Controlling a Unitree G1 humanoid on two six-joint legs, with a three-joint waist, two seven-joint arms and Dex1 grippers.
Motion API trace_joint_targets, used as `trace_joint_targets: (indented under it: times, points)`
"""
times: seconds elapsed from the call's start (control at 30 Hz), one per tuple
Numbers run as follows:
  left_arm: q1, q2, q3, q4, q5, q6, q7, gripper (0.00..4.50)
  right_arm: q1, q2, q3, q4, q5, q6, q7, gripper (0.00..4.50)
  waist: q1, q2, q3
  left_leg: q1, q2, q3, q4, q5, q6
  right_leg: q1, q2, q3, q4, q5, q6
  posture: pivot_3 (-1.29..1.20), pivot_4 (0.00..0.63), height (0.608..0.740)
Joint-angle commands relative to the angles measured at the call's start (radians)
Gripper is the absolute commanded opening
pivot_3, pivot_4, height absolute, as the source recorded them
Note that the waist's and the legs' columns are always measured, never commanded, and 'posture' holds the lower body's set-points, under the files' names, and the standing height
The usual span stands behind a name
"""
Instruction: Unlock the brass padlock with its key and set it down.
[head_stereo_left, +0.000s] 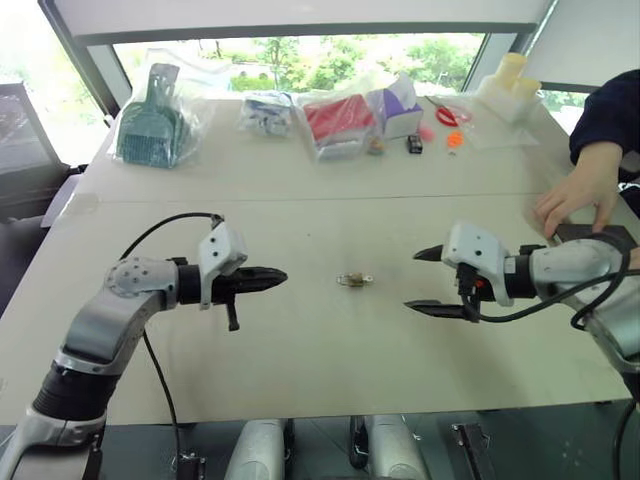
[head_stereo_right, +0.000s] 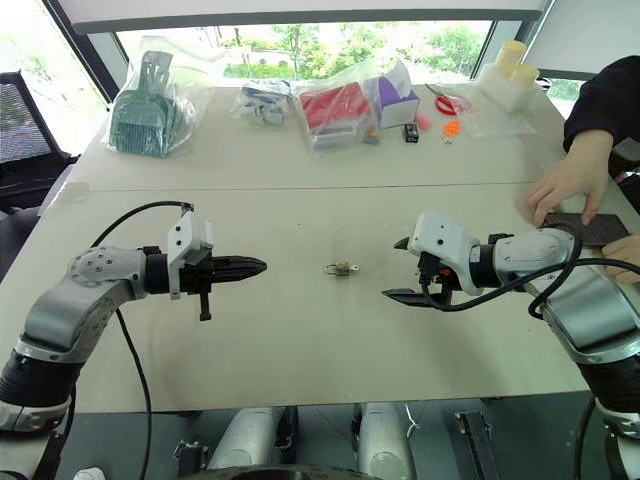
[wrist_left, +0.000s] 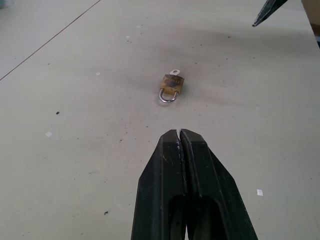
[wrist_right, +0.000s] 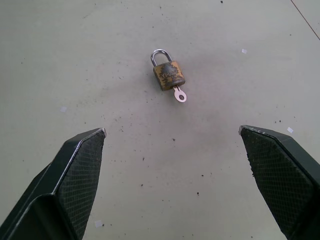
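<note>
padlock (wrist_right: 168, 75) lies alone between both pincers.

Your left silver arm reaches in from the left side with its elbow bent. Its left gripper with two black fingers (head_stereo_left: 272, 276) points sideways toward the middle, and the two fingers are pressed tight together, holding nothing. Your right silver arm comes in from the right side. Its right gripper with two black fingers (head_stereo_left: 430, 281) points toward the middle too, with its fingers (wrist_right: 75, 170) spread wide apart and empty.
</note>
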Motion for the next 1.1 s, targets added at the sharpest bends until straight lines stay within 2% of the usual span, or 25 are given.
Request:
trace_joint_targets:
  times: [0.03,1.1]
  points:
    - [-0.013,0.01,0.038,-0.025,-0.027,-0.001,0.004,0.0,-0.035,0.006,0.0,-0.001,-0.007,-0.019,0.02,4.45,0.0,0.0,0.0,0.0,0.0,0.0,0.0,0.0,0.0,0.0,0.0,0.0,0.0,0.0,0.0,0.0,0.15,0.74]
    - [-0.004,-0.008,0.012,-0.069,-0.026,0.019,0.042,0.0,-0.059,0.081,0.045,0.0,-0.041,-0.009,0.018,4.45,0.0,0.0,0.0,0.0,0.0,0.0,0.0,0.0,0.0,0.0,0.0,0.0,0.0,0.001,0.001,0.0,0.15,0.74]
